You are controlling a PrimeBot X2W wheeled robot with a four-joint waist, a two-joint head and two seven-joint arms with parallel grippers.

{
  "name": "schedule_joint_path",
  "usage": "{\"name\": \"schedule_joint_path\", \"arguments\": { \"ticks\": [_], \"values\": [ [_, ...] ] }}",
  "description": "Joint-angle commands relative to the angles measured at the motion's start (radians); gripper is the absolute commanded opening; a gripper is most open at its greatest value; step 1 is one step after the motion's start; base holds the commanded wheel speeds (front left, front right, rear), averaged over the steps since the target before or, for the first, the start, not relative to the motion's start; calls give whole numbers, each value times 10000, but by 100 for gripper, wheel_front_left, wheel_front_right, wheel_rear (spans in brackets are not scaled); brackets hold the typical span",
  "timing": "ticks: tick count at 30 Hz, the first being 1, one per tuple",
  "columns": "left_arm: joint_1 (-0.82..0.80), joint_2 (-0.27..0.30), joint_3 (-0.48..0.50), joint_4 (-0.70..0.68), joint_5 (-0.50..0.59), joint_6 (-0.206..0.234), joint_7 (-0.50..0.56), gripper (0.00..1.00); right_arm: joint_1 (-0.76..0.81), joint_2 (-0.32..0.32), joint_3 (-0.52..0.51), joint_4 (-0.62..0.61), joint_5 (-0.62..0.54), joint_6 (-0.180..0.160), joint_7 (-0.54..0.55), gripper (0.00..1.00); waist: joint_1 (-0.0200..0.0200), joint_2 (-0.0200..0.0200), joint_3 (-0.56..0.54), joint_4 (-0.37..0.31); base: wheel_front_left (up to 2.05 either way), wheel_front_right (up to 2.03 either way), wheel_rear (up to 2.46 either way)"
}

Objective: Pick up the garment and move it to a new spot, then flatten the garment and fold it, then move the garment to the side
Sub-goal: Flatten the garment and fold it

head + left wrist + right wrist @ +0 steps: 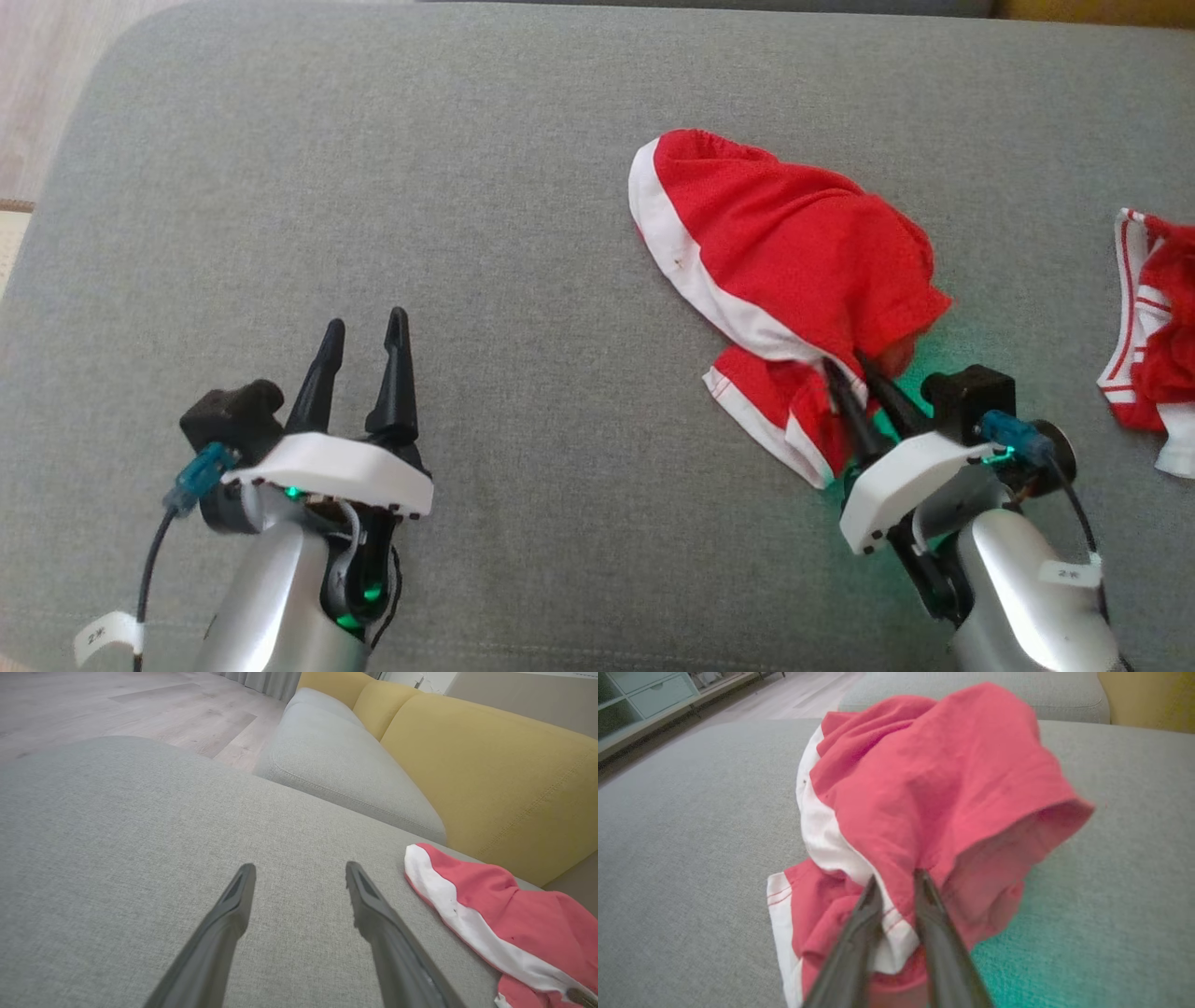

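1. Right gripper: at the near edge of the garment. Its fingers are drawn narrow with a fold of red cloth between them. In the right wrist view the bite sits beside the white-trimmed hem, but how many layers it takes in cannot be told. Check that the pinch is firm before you raise it.
2. Left gripper: well to the left of the garment, low over bare fabric. Its fingers are spread wide and hold nothing. Keep it parked there until the flattening calls for a second hand.
3. Garment: red with white bands, bunched in a hump, with a smaller trimmed fold lying at its near-left foot. It will likely sag from a single pinch, so lift straight up until that trailing fold clears the surface. Only then carry it sideways.
4. Second red-and-white piece: right of the garment and apart from it. Steer away from it to avoid snagging.
5. Grey cushion: bears the garment. The bare stretch to the garment's left looks the sensible new spot.
6. Yellow backrest: beyond the garment, no part in this step.
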Motion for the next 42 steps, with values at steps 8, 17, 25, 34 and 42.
{"name": "schedule_joint_path", "arguments": {
  "ticks": [8,17,25,34,42],
  "values": [
    [-408,70,251,-223,-183,61,-124,100,-689,-5,566,-1037,-44,-9,-1112,0,-1,0,-250,-344,0,0,0],
    [-245,69,348,-255,-257,103,-124,100,-945,-2355,2906,-2310,-709,-9,-1235,0,-1,0,-654,-1022,0,0,0],
    [-290,69,189,-223,-346,127,-124,100,-1693,-5146,4129,-1885,-947,-9,-1149,11,-1,0,-716,-1390,0,0,0],
    [-309,68,47,-170,-385,175,-124,100,-1533,-4016,2205,-1235,106,-9,-1139,100,-1,0,-731,-1474,0,0,0],
    [-323,68,179,-316,-335,77,-124,100,-89,-1683,-940,-2424,274,-9,-1553,100,-1,0,-761,-1561,0,0,0]
  ]
}}
